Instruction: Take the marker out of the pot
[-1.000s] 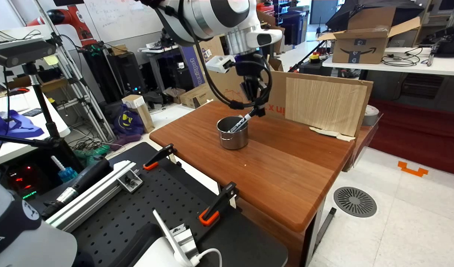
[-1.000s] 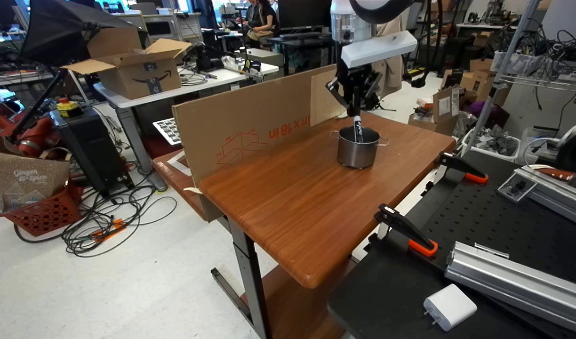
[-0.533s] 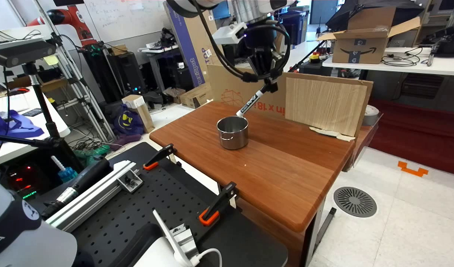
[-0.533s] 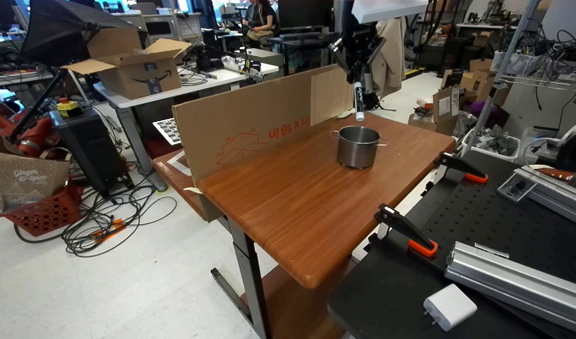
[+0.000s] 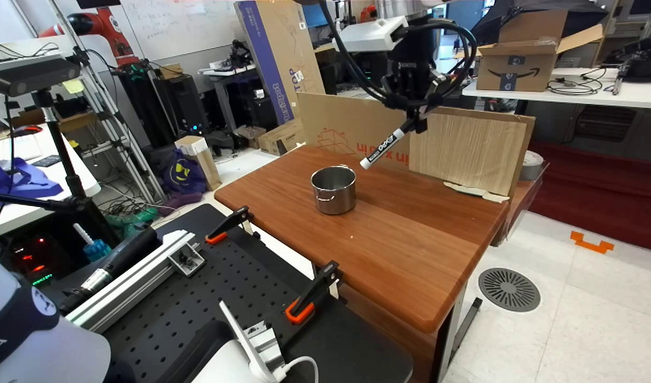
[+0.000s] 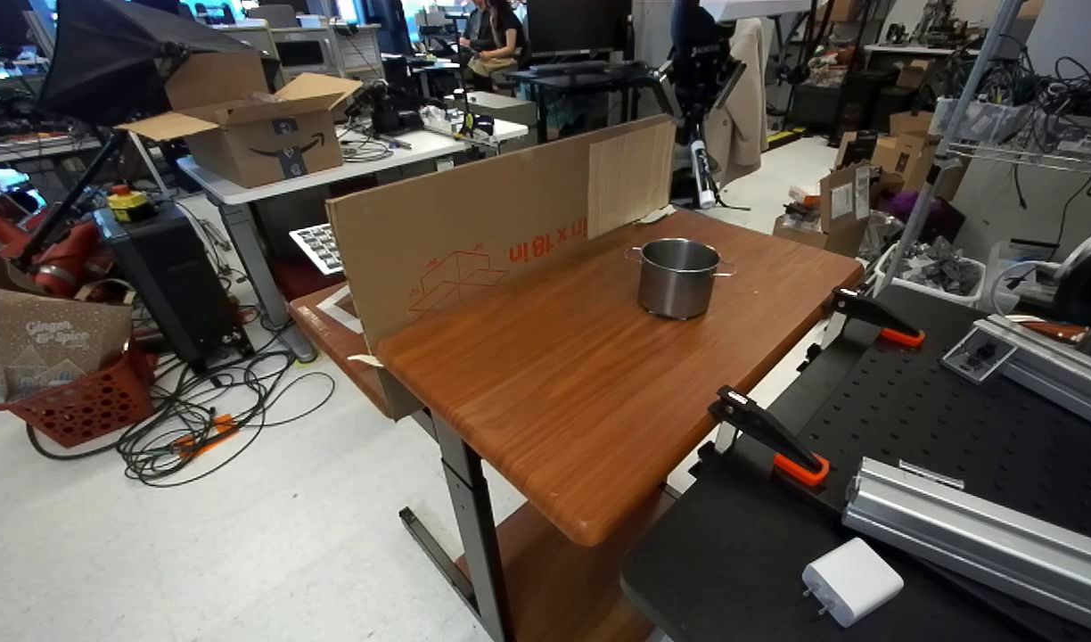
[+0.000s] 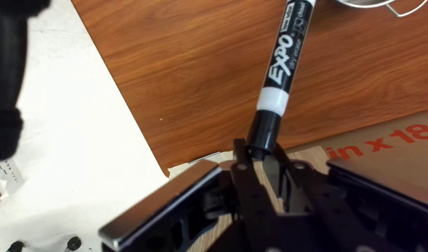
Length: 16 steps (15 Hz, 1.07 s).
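The marker, a black and white Expo pen, hangs slantwise in the air outside the pot, seen in both exterior views and in the wrist view. My gripper is shut on its black cap end; the white end points down toward the pot's side. The gripper also shows in both exterior views. The small silvery pot stands upright on the table, and its inside looks empty. It shows in an exterior view, and part of its rim in the wrist view.
The brown wooden table carries the pot. A cardboard panel stands upright along the table's far edge, close behind the gripper. Black and orange clamps hold the near edge beside a black perforated board.
The gripper lifted the marker from inside the pot, up over its rim, then moved it sideways away from the pot toward the cardboard panel. The pot has not moved.
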Motion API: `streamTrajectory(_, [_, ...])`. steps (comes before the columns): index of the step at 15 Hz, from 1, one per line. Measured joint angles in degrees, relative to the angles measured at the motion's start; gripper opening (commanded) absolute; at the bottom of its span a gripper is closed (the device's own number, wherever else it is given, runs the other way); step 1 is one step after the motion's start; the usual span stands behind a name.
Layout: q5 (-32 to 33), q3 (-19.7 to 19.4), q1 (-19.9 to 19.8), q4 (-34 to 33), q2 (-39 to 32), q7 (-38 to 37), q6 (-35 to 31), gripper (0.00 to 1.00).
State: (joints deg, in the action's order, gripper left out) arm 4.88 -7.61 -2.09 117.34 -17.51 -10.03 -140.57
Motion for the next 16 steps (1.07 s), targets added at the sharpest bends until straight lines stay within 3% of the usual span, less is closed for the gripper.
streamTrajectory(9, [-2.0, 1.4, -3.5, -11.8, -15.8, 7.8, 2.2, 0.04])
streamTrajectory(16, [-1.9, 2.7, -3.5, -14.8, -21.0, 11.0, 1.9, 0.04])
